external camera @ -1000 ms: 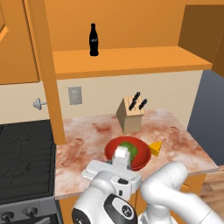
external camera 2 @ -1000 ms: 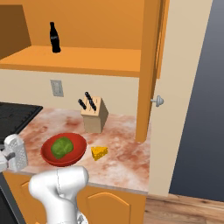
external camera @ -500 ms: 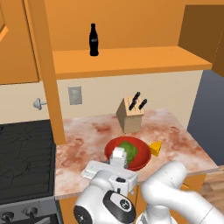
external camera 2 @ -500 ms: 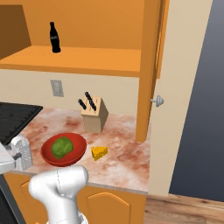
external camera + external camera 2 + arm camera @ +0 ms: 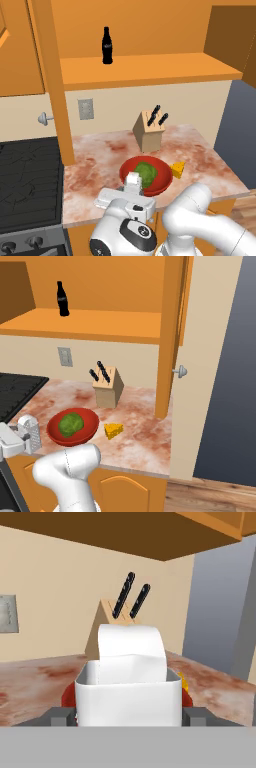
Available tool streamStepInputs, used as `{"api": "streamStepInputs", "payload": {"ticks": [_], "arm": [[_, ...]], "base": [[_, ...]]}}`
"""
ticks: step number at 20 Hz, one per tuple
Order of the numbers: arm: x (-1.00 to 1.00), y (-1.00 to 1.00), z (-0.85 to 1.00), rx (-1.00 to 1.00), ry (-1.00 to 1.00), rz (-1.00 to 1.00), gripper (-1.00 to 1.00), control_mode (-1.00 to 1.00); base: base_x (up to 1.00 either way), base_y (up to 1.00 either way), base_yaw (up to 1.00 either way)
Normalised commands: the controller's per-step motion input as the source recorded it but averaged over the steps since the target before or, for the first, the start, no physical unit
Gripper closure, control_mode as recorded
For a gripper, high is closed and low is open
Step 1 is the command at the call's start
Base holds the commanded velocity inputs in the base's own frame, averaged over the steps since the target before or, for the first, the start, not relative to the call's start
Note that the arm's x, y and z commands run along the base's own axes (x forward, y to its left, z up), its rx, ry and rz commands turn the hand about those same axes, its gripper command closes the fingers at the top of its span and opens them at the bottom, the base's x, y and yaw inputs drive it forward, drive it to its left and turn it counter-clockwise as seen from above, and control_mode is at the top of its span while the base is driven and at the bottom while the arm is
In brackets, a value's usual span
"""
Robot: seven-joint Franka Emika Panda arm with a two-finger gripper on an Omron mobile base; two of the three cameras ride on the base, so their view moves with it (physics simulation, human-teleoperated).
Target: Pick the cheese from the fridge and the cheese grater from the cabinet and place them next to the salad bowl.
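Fingers (image 5: pixel 192 716) clamping cheese grater (image 5: pixel 31 433), salad bowl (image 5: pixel 66 698) mostly hidden behind

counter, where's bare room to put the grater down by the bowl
Bare marble lies between the salad bowl and the stove, and behind it toward the wall outlet. Crowded on the far side: cheese beside the rim, knife block behind.

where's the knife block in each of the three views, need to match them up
Left base view: the knife block stands at the back of the counter, right of centre, just behind the salad bowl.
Right base view: left of centre at the back wall, behind the salad bowl.
Hand view: centre, partly hidden behind the white body.
Shared landmark: its black knife handles.
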Motion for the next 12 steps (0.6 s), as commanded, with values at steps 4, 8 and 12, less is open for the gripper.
{"api": "streamStepInputs", "payload": {"ticks": [4,8,12], "arm": [[0.16,0.20,-0.25,0.00,0.00,0.02,1.00,-1.00],[0.19,0.25,-0.12,0.01,0.00,0.00,1.00,-1.00],[0.19,0.22,-0.07,0.02,0.02,0.00,1.00,-1.00]], "base": [[0.00,0.00,0.00],[0.00,0.00,0.00],[0.00,0.00,0.00]]}}
